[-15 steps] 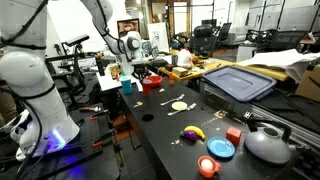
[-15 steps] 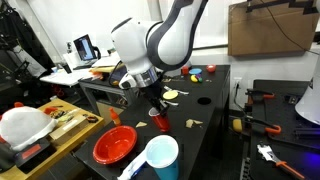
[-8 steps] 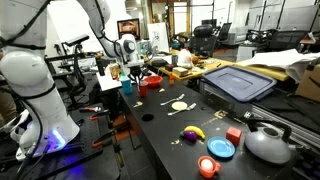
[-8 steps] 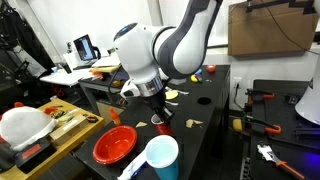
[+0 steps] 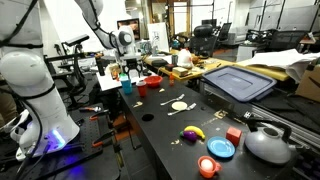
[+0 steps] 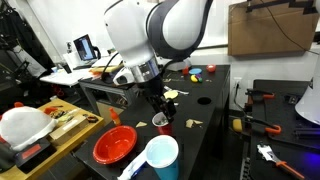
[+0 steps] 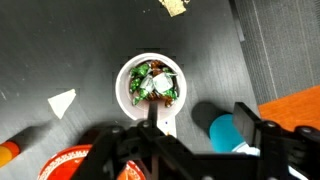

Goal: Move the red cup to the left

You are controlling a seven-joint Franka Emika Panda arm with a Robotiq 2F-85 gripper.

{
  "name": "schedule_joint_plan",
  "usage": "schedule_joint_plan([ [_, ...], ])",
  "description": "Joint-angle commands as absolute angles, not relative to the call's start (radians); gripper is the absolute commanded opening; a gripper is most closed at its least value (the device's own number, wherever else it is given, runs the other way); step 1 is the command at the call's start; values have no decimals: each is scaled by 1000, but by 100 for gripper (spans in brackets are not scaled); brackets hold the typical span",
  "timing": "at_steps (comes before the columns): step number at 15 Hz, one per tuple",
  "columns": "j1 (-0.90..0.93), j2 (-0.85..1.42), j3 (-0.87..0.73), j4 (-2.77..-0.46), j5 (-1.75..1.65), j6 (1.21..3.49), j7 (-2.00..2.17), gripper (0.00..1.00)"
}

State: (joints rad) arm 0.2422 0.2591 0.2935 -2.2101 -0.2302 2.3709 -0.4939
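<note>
we reckon the small red tapered plastic cup point(image 6: 161, 124) is prob light, thin-walled, crushable; pinch whitish rim gently. fingers point(image 7: 151, 121) at rim, not clenched.

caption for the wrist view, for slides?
Top-down look into the red cup, blue cup beside it, black table beneath.

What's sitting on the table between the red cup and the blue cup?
Nothing. In the wrist view, only bare black tabletop separates the red cup from the blue cup.
</note>
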Motion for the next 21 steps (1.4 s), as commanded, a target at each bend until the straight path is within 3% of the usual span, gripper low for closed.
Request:
schedule_joint_plan([
  [1, 211, 124, 310, -2223, -134, 2253, -549, 100],
  [9, 161, 67, 198, -2102, -141, 2144, -477, 100],
  [21, 34, 170, 40, -1846, -81, 1968, -201, 100],
])
